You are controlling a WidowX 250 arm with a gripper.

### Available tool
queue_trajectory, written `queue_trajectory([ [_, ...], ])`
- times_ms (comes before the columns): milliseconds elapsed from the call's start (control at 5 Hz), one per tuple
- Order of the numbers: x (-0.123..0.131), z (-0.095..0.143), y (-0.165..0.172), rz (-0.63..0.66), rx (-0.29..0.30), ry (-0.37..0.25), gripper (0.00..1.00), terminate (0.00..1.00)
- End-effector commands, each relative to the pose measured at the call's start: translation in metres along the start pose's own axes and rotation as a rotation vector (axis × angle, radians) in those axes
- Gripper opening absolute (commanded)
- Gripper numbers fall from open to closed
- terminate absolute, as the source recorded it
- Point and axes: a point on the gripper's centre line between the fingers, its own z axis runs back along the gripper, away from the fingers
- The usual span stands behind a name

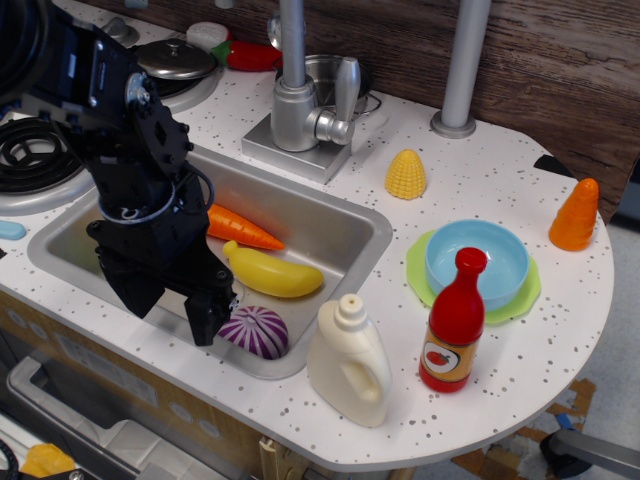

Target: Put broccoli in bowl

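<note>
The broccoli does not show anywhere in this view, so its place and long axis cannot be told. One light blue bowl (500,258) sits upright on one green plate (416,266), with nothing showing inside it. Just in front stands one red bottle (455,325), and to its left one white jug (350,365). One corn piece (405,175) stands behind the plate. The sink (345,232) holds one carrot (245,230), one banana (275,272) and one purple onion (255,332). The gripper (172,300) hangs over the sink, fingers spread with nothing seen between them.
</note>
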Motion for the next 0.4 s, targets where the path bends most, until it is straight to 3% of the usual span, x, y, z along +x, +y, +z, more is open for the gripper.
queue_trajectory([
  [0,0.000,0.000,0.000,0.000,0.000,0.000,1.00,0.00],
  [200,0.031,0.003,0.027,-0.052,0.050,-0.051,1.00,0.00],
])
